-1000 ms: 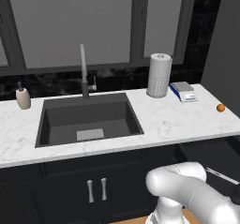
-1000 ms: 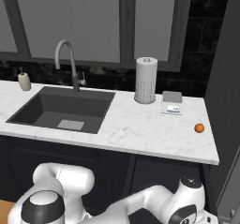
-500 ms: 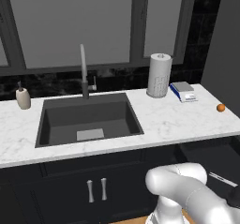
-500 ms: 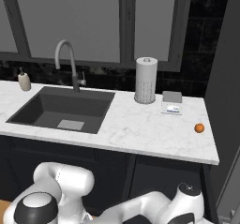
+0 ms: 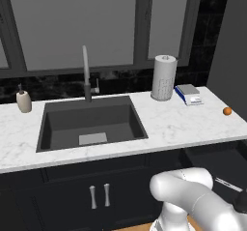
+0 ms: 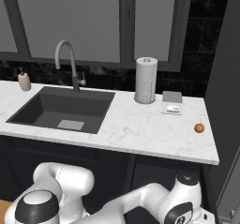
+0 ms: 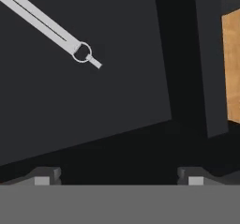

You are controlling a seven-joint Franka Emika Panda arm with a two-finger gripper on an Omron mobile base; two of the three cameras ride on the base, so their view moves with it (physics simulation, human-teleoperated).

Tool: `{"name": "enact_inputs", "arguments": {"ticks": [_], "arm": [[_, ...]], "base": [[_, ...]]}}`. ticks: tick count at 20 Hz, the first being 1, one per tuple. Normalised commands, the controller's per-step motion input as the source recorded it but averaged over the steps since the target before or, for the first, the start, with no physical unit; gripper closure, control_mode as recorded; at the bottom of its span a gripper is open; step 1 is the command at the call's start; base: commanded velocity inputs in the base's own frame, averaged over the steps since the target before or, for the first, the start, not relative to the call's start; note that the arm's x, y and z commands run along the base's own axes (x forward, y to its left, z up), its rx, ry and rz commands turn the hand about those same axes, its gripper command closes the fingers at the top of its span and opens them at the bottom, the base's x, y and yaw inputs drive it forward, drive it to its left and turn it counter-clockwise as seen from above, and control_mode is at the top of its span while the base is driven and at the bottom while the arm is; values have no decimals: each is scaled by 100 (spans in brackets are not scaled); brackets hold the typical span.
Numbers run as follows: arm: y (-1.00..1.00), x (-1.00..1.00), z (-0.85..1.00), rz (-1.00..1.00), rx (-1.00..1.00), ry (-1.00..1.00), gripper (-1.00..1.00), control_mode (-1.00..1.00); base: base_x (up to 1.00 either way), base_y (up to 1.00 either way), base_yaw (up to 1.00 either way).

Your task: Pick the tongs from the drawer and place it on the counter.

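Silvery metal tongs (image 7: 44,24) lie flat on the dark floor of the drawer (image 7: 93,106), where we see their ringed end. Our gripper (image 7: 117,176) hovers above the drawer, jaws spread wide and empty.

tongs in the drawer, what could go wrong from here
1. The tongs lie off to one side of the open gripper, so a straight descent would likely close on the bare drawer floor.
2. They lie flat and slim, so the jaws may slip off them.
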Motion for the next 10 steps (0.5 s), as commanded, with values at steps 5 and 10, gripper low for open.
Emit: {"name": "enact_inputs", "arguments": {"ticks": [5,10], "arm": [[37,73,1,7,4,0,-100,-100],[39,83,-29,24,8,0,-100,-100]], "base": [[0,0,0],[0,0,0]]}}
